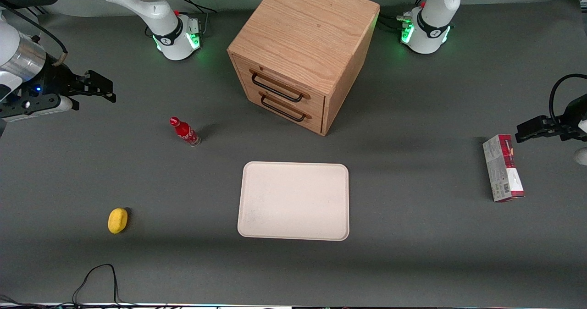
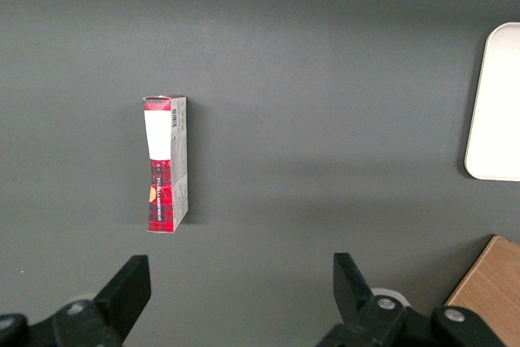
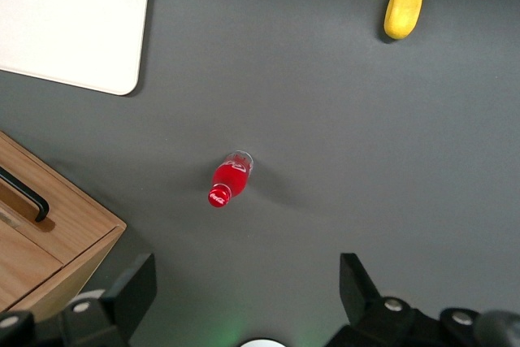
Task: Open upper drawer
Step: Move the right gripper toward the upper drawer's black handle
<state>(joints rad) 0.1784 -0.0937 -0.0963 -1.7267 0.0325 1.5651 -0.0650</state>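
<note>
Grey counter [image 1: 412, 263] carries everything. Oak cabinet [image 1: 305, 29] stands on it, a cube set at an angle, its two drawer fronts turned toward the working arm's end and the front camera. Upper drawer [image 1: 279, 85] is shut, flush with the cabinet face, thin black wire handle [image 1: 276, 89] across it; lower drawer [image 1: 284, 108] directly below, same look, also shut. Cabinet is well apart from the fingers, toward the parked arm's end from them.

White tray [image 1: 293, 201] lies flat, nearer the front camera than the cabinet, well apart from the fingers.

Right gripper [image 1: 98, 89] hangs above the counter at the working arm's end, holding nothing. Fingers [image 3: 361, 282] spread wide, bare counter between them in the right wrist view.

Red-and-grey box [image 1: 503, 168] stands on its long narrow side at the parked arm's end, farthest from the fingers.

Red bottle [image 1: 185, 131] stands upright, cap up, between the fingers and the cabinet, nearer the front camera than both; closest item to the fingers, not touching.

Yellow lemon [image 1: 117, 220] lies on the counter, well nearer the front camera than the fingers, apart from the bottle.
</note>
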